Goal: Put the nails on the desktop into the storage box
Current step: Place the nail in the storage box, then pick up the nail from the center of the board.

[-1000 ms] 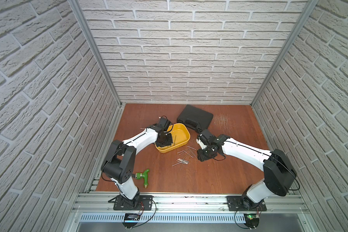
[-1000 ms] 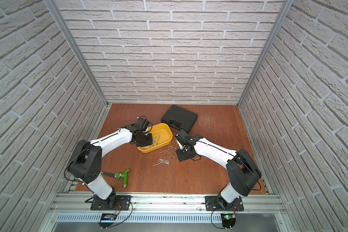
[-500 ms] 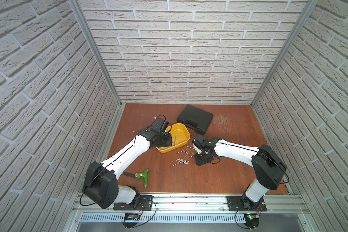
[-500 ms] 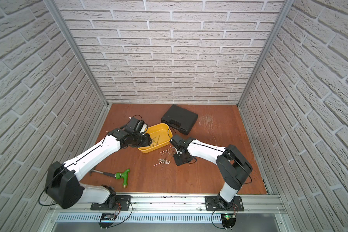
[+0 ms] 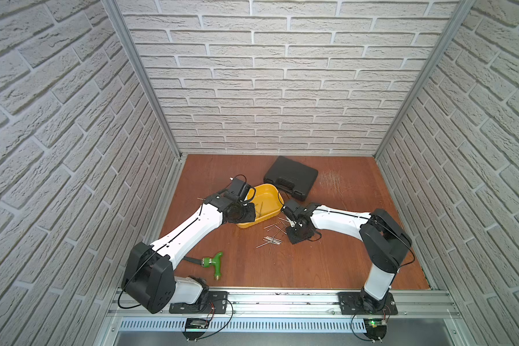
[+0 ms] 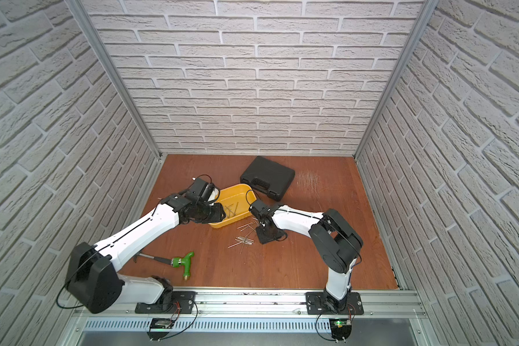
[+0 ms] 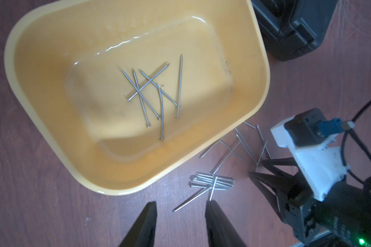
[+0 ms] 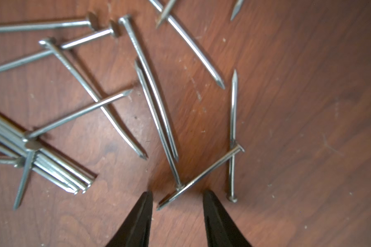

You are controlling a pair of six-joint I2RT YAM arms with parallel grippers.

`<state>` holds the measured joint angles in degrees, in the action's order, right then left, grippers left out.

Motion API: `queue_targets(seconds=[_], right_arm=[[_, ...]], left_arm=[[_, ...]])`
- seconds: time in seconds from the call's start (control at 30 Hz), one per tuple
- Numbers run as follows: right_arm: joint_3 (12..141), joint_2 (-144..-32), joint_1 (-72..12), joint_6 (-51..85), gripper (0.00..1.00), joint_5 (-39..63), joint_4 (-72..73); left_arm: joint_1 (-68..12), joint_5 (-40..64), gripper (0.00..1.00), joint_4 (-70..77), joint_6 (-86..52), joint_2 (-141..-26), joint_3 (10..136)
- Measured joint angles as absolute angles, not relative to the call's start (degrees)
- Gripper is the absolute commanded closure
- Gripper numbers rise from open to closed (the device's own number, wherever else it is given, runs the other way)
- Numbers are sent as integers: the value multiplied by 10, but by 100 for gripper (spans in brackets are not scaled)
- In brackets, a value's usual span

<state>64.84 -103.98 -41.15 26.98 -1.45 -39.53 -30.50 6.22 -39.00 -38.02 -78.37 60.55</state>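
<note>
**Storage box** (image 7: 51, 89): yellow tub, upright on the desktop (image 5: 312, 263), just in front of the black case (image 5: 291, 176). In both top views it sits between the two arms.

**Contents:** six nails in the box (image 7: 156, 94), as far as I can count. They lie flat on its floor in a loose, crossing heap.

**Loose nails** (image 5: 273, 238): these lie on the board just beside the box's near long side. One tight bundle (image 7: 212, 181) lies side by side, with single nails scattered between it and the box.

**Left pincer** (image 7: 180, 203): jaws partly apart and gripping nothing. In a top view it hangs over the near left end of the box (image 6: 219, 212). In its wrist view the bundle lies just ahead of the tips, and one stray nail's point (image 7: 176, 210) shows on the board between them.

**Right pincer** (image 8: 177, 192): jaws partly apart and not clamped on anything. It is low over the scattered nails, on the side away from the box. One nail (image 8: 201, 175) lies slantwise with its pointed end in the gap between the tips. The gap is much wider than the nail. I cannot tell whether the tips touch the board.

**Other:** a green-handled tool (image 5: 213, 262) lies near the front left, well apart from the nails.
</note>
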Motion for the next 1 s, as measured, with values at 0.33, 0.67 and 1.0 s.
queue_targets(seconds=[0.33,0.67,1.0], right_arm=[[654,-1046,-407,273,75,-37,-401],[645,-1040,-401,272,94,-45,-398],[637,-1010,-390,265,98,-52,-413]], left_arm=[[-305,67,56,-390,-375,-784,605],[-305,74,55,-390,-373,-784,605],[-305,78,46,-390,-355,-784,605]])
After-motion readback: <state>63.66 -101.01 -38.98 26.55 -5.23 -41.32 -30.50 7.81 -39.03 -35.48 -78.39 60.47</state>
